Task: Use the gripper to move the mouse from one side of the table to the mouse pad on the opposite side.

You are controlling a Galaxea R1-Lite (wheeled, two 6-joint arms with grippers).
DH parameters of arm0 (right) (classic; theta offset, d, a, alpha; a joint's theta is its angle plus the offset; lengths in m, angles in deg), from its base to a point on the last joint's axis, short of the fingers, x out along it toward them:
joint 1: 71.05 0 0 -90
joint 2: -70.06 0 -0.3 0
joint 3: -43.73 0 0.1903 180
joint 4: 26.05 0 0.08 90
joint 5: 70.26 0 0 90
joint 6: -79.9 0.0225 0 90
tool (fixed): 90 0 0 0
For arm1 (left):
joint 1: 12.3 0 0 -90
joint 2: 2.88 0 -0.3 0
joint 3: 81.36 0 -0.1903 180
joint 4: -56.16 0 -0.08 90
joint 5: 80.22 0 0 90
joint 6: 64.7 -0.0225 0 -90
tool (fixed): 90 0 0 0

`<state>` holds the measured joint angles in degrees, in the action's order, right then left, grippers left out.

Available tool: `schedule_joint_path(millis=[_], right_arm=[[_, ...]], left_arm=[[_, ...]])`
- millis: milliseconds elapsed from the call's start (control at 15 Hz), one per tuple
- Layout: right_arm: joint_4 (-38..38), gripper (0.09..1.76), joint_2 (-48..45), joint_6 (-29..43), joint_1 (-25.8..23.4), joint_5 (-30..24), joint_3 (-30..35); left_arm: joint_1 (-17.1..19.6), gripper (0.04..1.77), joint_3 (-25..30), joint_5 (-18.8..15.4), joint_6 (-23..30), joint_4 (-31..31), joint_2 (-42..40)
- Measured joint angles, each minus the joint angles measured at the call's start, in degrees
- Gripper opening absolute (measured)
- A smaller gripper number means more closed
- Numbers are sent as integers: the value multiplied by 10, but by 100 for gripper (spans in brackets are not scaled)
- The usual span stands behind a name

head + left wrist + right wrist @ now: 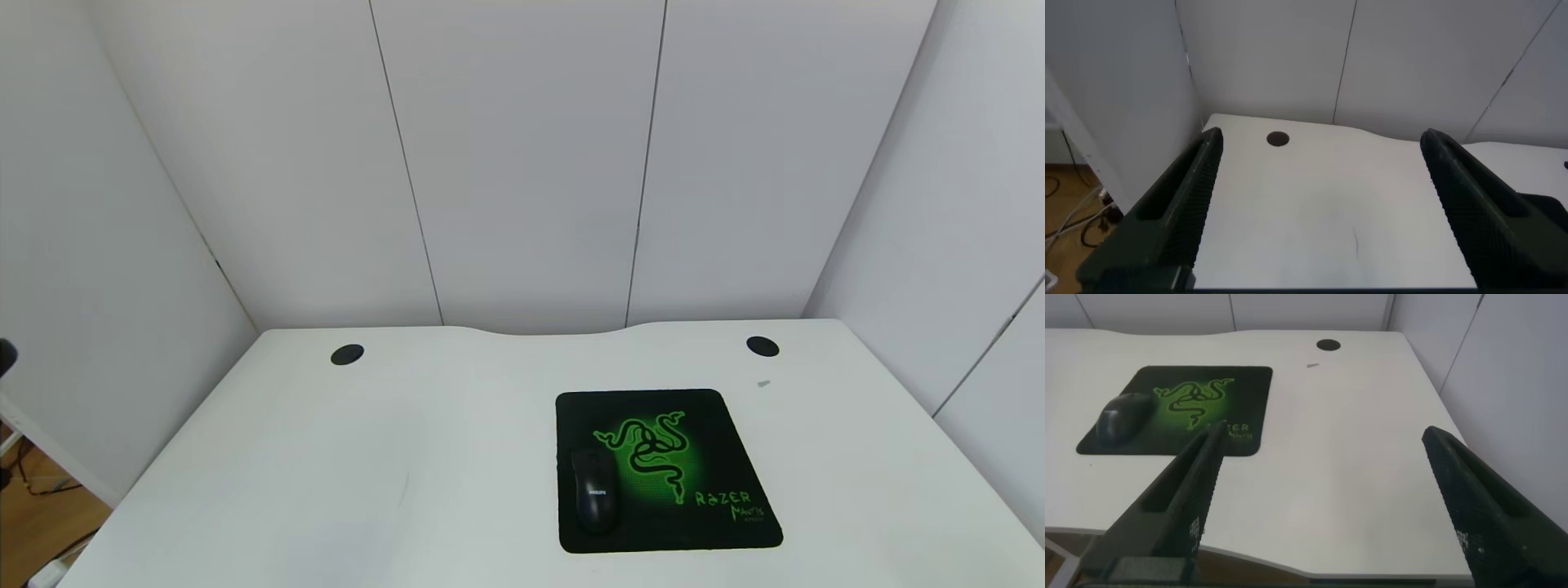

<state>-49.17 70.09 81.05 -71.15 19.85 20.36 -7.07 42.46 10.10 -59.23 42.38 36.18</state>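
- Since both black ribbed claws stand spread with nothing between their fingers, the left claw (1319, 216) over the bare left half of the surface and the right claw (1323, 514) near the front right edge, neither can drop anything; both are out of the head view, so they seem drawn back.
- Should the right claw go forward and down, I judge the main risk is knocking the small glossy black oval mouse (593, 492), which lies on the black square mat with the green snake logo (702, 425), at lower centre-right of the head frame.
- That mouse sits close to the mat's left border, touching the mat and just inside it; a light push leftward could slide it onto the white surface (326, 474) and undo the placement, which looks complete.
- Glossy and rounded, the shell would probably skid rather than tip.
- Left of the mat the surface is bare out to the left edge, so that is the widest room for movement.
- Right of the mat only a narrower strip is free before the right edge and the wall panel.
- Just below the middle of the head frame sit two round black cable holes, one at the left (347, 354) and one at the right (762, 346), a small grey scrap (763, 383) and the curved notch in the far edge.
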Motion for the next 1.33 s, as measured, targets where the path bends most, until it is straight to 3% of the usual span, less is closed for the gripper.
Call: schedule_joint_path(millis=[333,800,1333], right_arm=[[0,171,0,0,0,0,0],[0,171,0,0,0,0,0],[0,171,0,0,0,0,0]], left_arm=[[-5,172,54,-8,-3,1,-120],[-52,172,120,-11,-36,0,-278],[-54,172,194,-15,-40,27,-384]])
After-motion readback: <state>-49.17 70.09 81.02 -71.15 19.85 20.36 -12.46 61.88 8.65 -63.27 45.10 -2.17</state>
